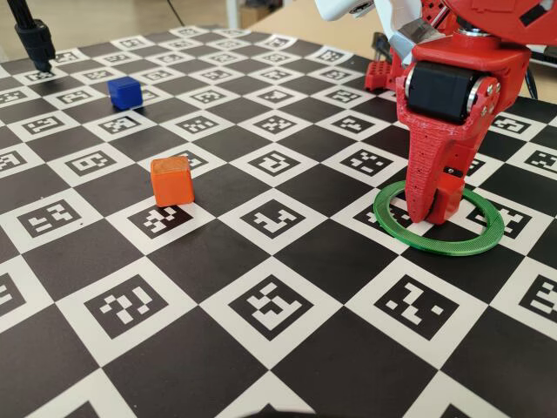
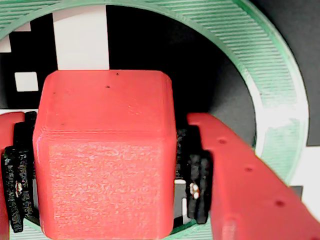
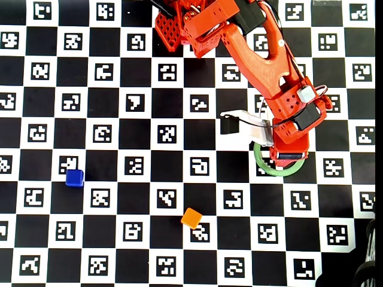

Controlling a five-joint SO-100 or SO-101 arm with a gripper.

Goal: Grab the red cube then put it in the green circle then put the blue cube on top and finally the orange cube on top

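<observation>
Pincer (image 2: 107, 200) clamped on red cube (image 2: 105, 155), inside green circle (image 2: 275, 75)

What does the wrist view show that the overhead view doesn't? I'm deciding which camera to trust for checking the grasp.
Only the wrist view shows the red cube, clamped between the black-padded fingers, with the ring's hollow centre behind it. Only the overhead view shows the blue cube and the orange cube, both loose on the checkered board, far from the ring, plus most of the arm. Both show the green circle under the gripper.
</observation>
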